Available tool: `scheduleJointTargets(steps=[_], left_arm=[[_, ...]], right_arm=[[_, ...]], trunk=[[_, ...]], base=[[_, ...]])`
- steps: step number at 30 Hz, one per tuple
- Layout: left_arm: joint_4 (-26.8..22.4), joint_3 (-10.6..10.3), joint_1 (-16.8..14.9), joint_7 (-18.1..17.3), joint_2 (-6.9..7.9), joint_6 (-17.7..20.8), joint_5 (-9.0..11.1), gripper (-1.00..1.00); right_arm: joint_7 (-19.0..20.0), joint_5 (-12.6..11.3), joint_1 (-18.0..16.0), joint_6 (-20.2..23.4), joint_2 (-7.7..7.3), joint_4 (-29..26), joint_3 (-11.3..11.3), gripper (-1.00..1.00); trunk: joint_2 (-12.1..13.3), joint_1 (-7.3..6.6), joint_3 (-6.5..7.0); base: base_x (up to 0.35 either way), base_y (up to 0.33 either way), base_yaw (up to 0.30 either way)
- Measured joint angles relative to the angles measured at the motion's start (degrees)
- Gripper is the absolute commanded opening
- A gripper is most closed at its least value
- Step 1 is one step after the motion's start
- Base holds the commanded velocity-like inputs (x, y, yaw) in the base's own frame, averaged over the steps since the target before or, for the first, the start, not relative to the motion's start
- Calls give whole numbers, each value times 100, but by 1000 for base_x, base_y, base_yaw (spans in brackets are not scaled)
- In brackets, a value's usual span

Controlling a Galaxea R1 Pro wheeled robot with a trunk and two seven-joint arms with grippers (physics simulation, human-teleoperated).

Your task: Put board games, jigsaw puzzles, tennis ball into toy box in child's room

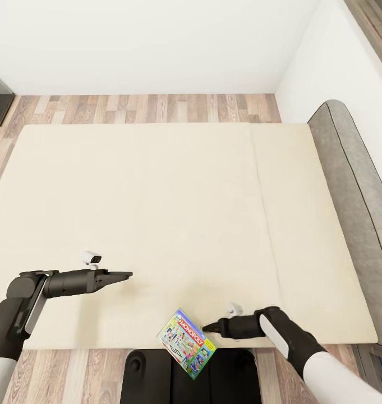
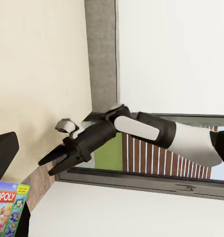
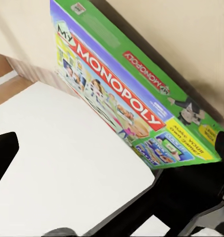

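Monopoly board game [image 1: 187, 343] tilted at near edge of bed [image 1: 157, 224], lower part overhanging mattress above robot base [image 1: 224, 381], one corner up. Right gripper [image 1: 207, 326] just beside box's upper right edge; fingers appear apart in left wrist view [image 2: 55, 163], not clamped on anything. Contact with box hard to judge, possibly touching the edge. Left gripper [image 1: 126, 275] hovering over bare mattress, well apart from box; fingers wide open. Box face and green side panel seen close in right wrist view [image 3: 136, 103].

Handling guess: thin cardboard box, light, stiff, glossy print so likely slippery on flat faces. Thin enough for a pinch across the thickness at a long edge, best on overhanging part where fingers get under. Risk: a push slides box off the bed to wood floor [image 1: 146, 106]. Grey headboard [image 1: 353, 185] at right.
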Motion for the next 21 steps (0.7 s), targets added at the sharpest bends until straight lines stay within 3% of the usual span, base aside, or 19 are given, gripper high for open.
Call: scheduleJointTargets(steps=[13,21], left_arm=[[0,0,0,0,0,0,8,100],[0,0,0,0,0,0,9,100]], right_arm=[[31,292,696,-231,-514,-15,82,100],[12,349,827,-465,-555,40,108,100]], trunk=[[0,0,0],[0,0,0]], base=[[0,0,0],[0,0,0]])
